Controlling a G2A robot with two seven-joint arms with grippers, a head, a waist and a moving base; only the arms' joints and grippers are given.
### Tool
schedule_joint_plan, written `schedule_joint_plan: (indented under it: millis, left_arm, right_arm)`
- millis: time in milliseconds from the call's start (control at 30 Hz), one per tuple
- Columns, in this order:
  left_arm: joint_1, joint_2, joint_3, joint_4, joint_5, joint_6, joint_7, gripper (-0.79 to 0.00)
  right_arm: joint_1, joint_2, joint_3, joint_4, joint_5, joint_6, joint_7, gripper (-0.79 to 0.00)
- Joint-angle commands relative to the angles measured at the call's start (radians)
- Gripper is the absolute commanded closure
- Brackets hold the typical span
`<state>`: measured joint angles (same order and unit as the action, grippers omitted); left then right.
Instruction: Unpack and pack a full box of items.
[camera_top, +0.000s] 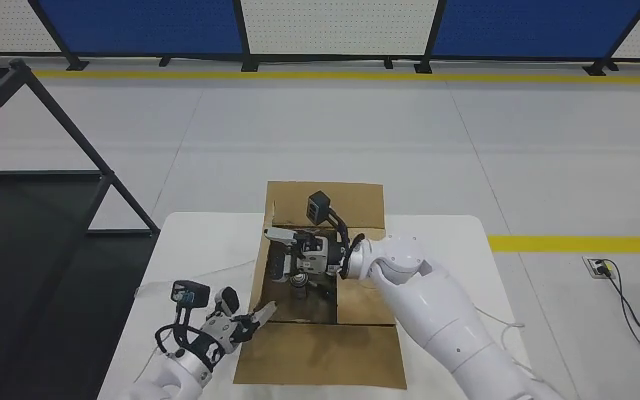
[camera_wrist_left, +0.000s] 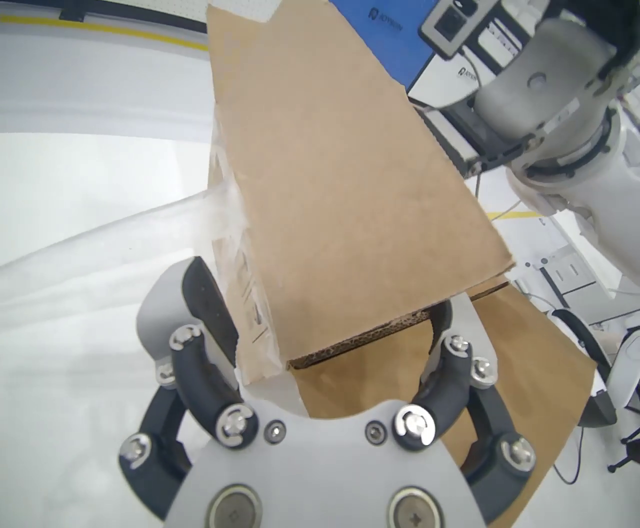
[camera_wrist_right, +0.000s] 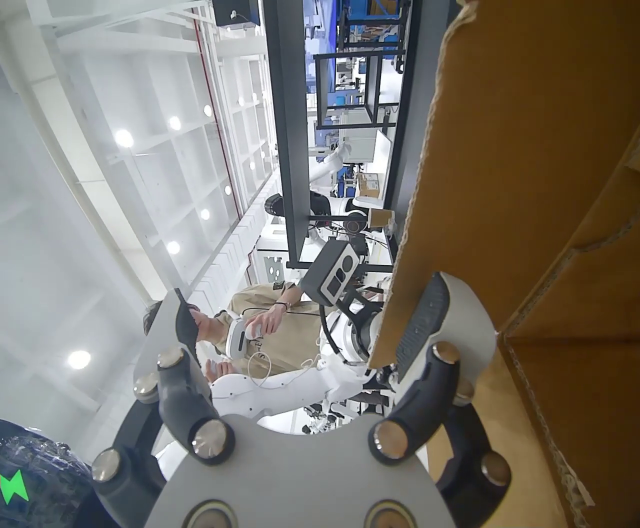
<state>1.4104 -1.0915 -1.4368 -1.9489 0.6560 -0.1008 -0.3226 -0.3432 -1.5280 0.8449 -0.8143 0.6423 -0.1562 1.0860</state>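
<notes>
Two end effectors work at the open cardboard box (camera_top: 320, 355) on the tabletop (camera_top: 200, 260), both spread and gripping nothing. Left end effector (camera_wrist_left: 330, 325) straddles a flap (camera_wrist_left: 340, 175) edge at the box's corner. Right end effector (camera_wrist_right: 300, 325) has one finger (camera_wrist_right: 425, 320) at the other side of the same flap. Box contents are partly masked by the right arm, but a can is visible just below its gripper.

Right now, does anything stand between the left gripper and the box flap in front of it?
Nothing visible does. The open left gripper has the box flap edge between its fingers; clear tape hangs at the flap's side.
</notes>
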Motion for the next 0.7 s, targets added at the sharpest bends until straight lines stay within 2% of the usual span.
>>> schedule_joint_plan:
  millis: [0, 200, 333, 533, 667]
  left_arm:
    - [0.006, -0.001, -0.019, -0.002, -0.044, 0.003, 0.002, -0.785]
    - [0.023, -0.003, -0.057, -0.010, -0.118, 0.014, 0.010, -0.785]
    - [0.043, -0.004, -0.081, -0.019, -0.166, 0.011, 0.013, -0.785]
    - [0.072, -0.005, -0.132, -0.020, -0.220, 0.036, 0.034, -0.785]
    - [0.086, -0.002, -0.180, 0.014, -0.215, 0.059, 0.014, -0.785]
  right_arm:
    - [-0.004, 0.001, 0.004, -0.005, -0.007, -0.003, 0.006, -0.785]
    - [-0.017, 0.005, 0.026, -0.019, -0.016, -0.010, 0.005, -0.785]
    - [-0.028, 0.014, 0.068, -0.023, -0.017, -0.046, -0.039, -0.785]
    - [-0.051, 0.046, 0.164, -0.035, -0.031, -0.080, -0.070, -0.785]
    - [-0.081, 0.072, 0.232, -0.060, -0.046, -0.075, -0.074, -0.785]
